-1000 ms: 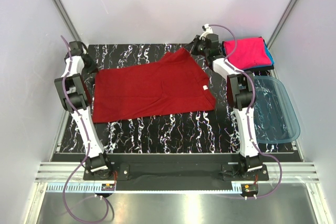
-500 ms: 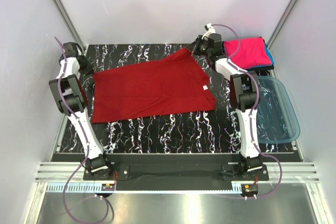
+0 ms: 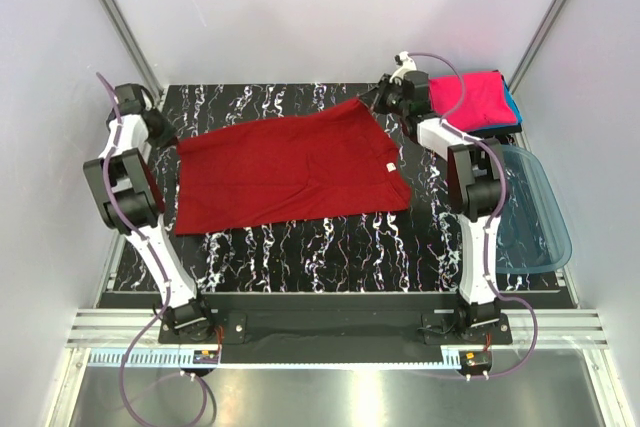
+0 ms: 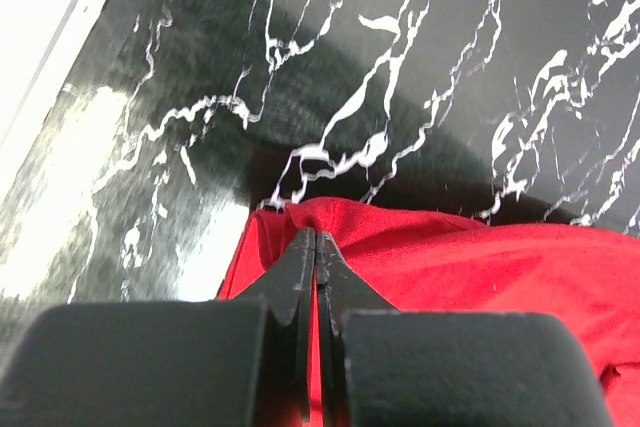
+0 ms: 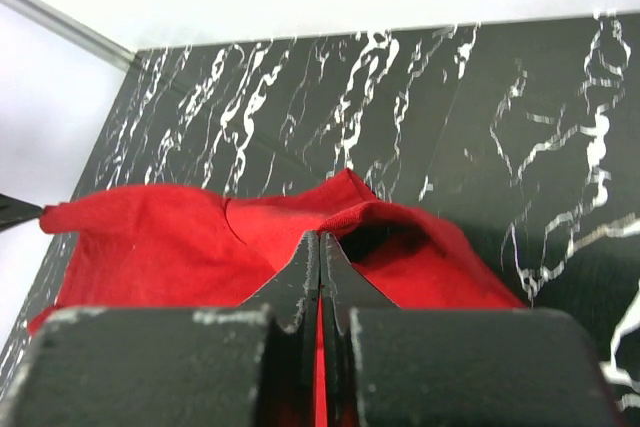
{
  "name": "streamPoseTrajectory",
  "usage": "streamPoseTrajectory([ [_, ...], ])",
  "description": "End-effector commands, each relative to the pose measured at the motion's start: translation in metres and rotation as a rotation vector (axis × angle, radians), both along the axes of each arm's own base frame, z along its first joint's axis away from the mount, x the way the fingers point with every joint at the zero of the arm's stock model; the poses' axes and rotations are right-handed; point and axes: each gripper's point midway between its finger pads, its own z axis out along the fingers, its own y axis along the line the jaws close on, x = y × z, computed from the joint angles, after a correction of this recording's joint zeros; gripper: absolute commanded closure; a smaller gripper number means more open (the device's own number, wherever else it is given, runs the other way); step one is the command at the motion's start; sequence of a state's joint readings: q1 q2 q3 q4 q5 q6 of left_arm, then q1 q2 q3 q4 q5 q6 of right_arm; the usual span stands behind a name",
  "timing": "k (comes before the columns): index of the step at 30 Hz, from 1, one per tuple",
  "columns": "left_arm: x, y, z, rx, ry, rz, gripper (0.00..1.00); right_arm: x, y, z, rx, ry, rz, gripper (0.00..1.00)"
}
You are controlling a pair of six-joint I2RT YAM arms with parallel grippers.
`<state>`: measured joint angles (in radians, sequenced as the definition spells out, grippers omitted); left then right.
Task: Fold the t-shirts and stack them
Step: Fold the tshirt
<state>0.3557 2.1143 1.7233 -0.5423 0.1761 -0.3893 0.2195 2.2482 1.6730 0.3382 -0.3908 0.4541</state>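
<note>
A dark red t-shirt (image 3: 290,172) lies spread flat across the black marbled table (image 3: 330,247), a small white label (image 3: 391,166) at its right edge. My left gripper (image 3: 168,135) is shut on the shirt's far left corner. In the left wrist view the fingertips (image 4: 316,239) pinch a raised fold of red cloth (image 4: 480,267). My right gripper (image 3: 372,99) is shut on the far right corner. In the right wrist view the closed tips (image 5: 320,237) bite the lifted red hem (image 5: 150,237). Folded pink (image 3: 470,97) and teal-blue (image 3: 512,109) t-shirts are stacked at the far right.
A translucent blue plastic tub (image 3: 530,207) lies at the table's right edge, beside the right arm. Grey walls close in on the left, right and back. The arm bases are bolted along the near rail (image 3: 330,327).
Both wrists have drawn outward, the left one to the left and the right one to the right. The shirt's far edge is pulled a little tauter; both grips have held.
</note>
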Motion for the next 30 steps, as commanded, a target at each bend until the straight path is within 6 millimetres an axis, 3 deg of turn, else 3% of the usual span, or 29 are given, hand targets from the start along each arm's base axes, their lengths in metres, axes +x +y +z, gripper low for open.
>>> streamPoseTrajectory([
  [1,-0.005,0.008,0.037,0.048,-0.082,0.018,1.0,-0.007,-0.01,0.061,-0.004,-0.152,-0.003,1.0],
  [6,-0.034,0.013,0.03,0.049,-0.034,0.088,1.0,-0.028,-0.021,0.053,-0.014,-0.129,-0.025,1.0],
  [14,-0.062,0.014,0.023,0.079,0.014,0.131,1.0,-0.066,-0.033,0.039,-0.019,-0.098,-0.048,1.0],
  [26,-0.082,0.01,0.002,0.082,0.076,0.127,1.0,-0.116,-0.033,0.005,0.061,-0.026,-0.027,1.0],
  [30,-0.079,0.01,0.003,0.084,0.06,0.12,1.0,-0.117,-0.037,0.004,0.049,-0.034,-0.044,1.0],
])
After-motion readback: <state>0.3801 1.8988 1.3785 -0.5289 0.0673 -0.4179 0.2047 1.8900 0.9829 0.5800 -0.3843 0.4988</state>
